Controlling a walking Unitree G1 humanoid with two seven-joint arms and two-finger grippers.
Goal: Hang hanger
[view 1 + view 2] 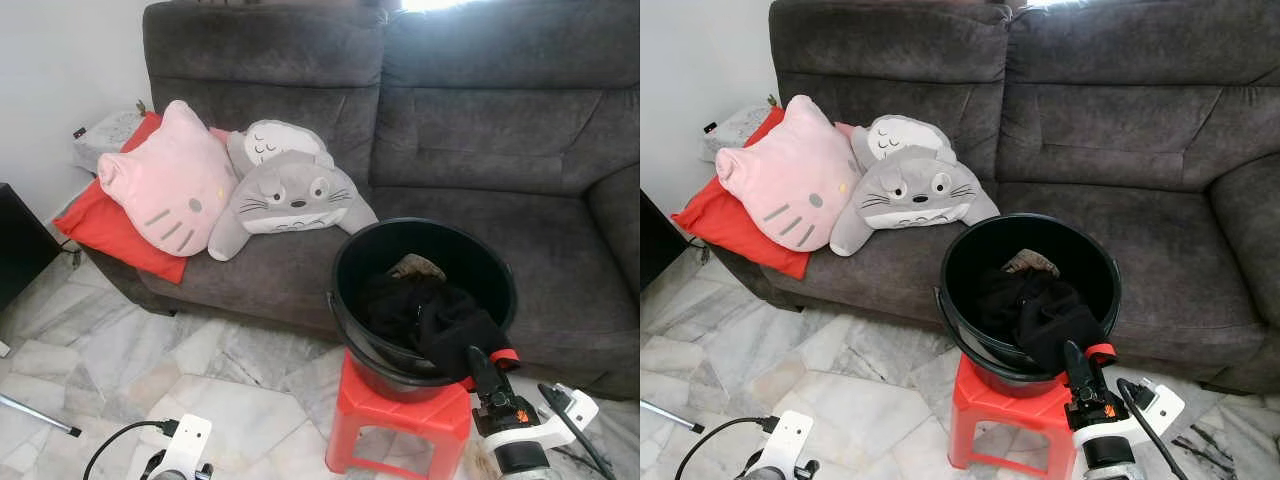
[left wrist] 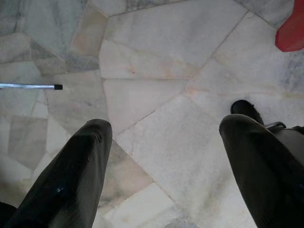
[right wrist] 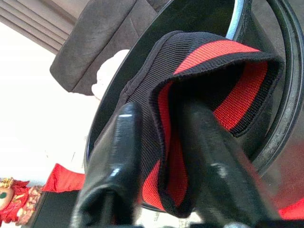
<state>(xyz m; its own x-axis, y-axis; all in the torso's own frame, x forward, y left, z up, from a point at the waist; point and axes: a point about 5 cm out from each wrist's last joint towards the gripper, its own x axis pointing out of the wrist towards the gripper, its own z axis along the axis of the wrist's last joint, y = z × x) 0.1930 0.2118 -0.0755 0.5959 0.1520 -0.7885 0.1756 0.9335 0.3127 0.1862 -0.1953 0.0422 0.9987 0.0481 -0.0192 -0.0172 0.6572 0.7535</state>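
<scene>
No readable text — anywhere.

The black garment [image 1: 435, 318] lies heaped in the bucket [image 1: 345, 270], so its shape and what lies beneath it cannot be told — a pale scrap [image 1: 417, 266] behind it is too little seen to name. The right tool [image 3: 164, 142] covers part of the red-and-black band [image 3: 209, 61]. The left tool [image 2: 164, 137] is cut off by the picture's lower edge. The red stool [image 1: 375, 415] is half hidden under the bucket, and a thin rod [image 1: 35, 414] on the floor runs out of view.
</scene>
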